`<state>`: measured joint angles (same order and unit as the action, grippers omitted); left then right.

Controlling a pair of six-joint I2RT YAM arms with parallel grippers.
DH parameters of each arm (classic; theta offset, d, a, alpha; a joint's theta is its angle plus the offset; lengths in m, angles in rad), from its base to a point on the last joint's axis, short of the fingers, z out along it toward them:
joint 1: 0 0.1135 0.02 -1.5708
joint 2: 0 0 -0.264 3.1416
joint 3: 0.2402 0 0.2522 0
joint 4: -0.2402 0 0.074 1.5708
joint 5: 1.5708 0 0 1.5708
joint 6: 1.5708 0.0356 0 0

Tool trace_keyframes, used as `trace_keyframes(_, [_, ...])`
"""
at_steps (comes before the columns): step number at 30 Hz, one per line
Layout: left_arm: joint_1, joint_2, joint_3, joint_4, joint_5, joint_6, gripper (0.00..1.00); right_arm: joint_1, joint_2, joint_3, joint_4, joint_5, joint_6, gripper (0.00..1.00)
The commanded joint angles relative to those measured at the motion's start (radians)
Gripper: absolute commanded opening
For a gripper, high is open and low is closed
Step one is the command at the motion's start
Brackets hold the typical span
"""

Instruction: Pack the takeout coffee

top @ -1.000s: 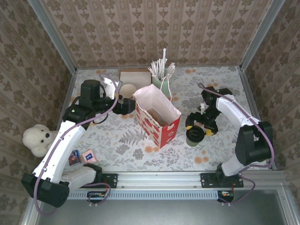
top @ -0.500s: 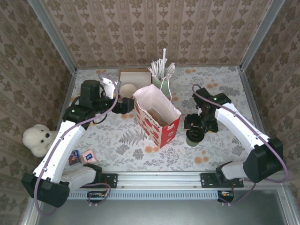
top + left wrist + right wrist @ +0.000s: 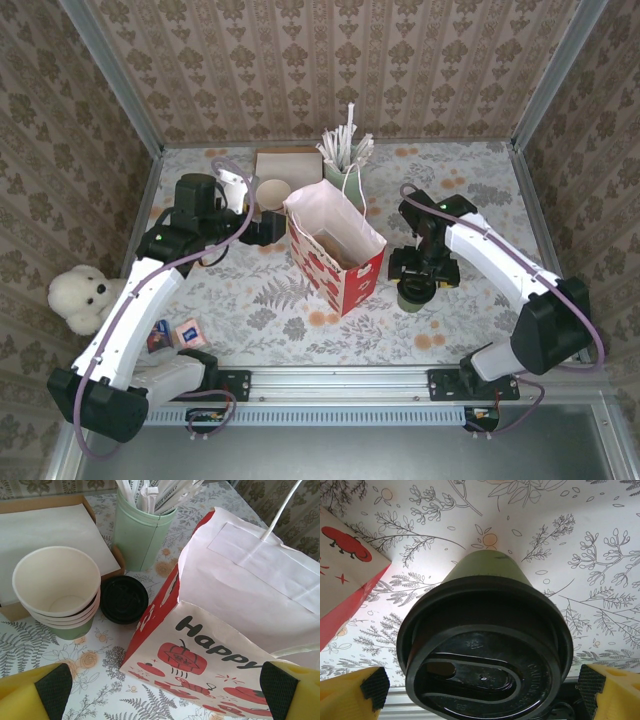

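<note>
- This is a robot test cell dressed up as a café counter. Bare aluminium posts (image 3: 112, 80) frame it, and a metal rail (image 3: 340, 381) runs along the near edge.
- My walls (image 3: 330, 70) wear patterned wallpaper, and my table (image 3: 270, 300) has a floral cover, like a stage set.
- Café props stand about: stacked paper cups (image 3: 56, 592), a mint cup of wrapped straws (image 3: 142, 530), a red paper bag (image 3: 337, 262) and the takeout coffee (image 3: 485, 645).
- A teddy bear (image 3: 82, 297) sits beside the table.

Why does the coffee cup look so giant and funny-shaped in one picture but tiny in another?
Right wrist view: the camera hangs very close above the takeout coffee, so the shiny black lid looks huge and the green cup seems to shrink away behind it. Top external view: that camera is far off, so it looks small and dark.
</note>
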<state>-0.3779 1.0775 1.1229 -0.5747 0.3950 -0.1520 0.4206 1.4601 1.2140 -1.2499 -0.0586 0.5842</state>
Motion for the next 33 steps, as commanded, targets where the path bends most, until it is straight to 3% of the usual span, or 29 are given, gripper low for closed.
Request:
trace_keyframes(1, [0.007,-0.021,-0.014,0.007,-0.005,0.026,1.00,0.012,0.014,0.026,-0.055,0.013,0.022,1.00])
trace_keyframes(33, [0.008,-0.009,-0.023,0.007,-0.019,0.019,1.00,0.015,0.016,-0.090,0.064,0.023,0.054,1.00])
